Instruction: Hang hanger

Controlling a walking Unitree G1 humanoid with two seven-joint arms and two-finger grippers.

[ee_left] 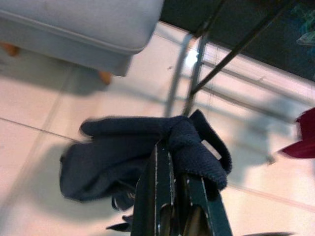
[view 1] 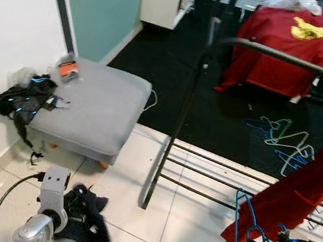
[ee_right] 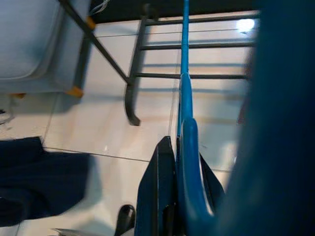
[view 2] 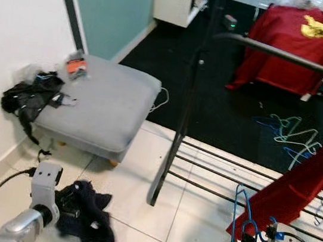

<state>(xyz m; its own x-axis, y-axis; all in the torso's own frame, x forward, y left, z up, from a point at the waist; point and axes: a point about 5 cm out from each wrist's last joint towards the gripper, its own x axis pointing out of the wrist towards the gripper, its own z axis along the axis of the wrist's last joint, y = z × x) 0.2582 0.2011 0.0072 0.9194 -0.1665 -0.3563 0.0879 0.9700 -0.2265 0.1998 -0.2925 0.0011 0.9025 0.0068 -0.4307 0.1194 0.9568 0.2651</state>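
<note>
My right gripper [ee_right: 180, 206] is shut on a blue hanger [view 1: 245, 220] low at the right, near the rack's base. The hanger's wire [ee_right: 185, 59] runs straight out from between the fingers. A red garment [view 1: 295, 194] drapes beside it, hanging from the dark clothes rack [view 1: 179, 123]; its top rail [view 1: 290, 58] crosses high at the right. My left gripper [ee_left: 172, 196] is shut on a dark navy garment [ee_left: 128, 152], which hangs bunched just above the tiled floor at the lower left [view 1: 84, 218].
A grey ottoman [view 1: 91, 108] stands at the left with black clothes [view 1: 26, 99] on its edge. Several loose hangers [view 1: 285, 141] lie on the black carpet. A red-covered chair [view 1: 283, 45] is at the back. A white wall is on the left.
</note>
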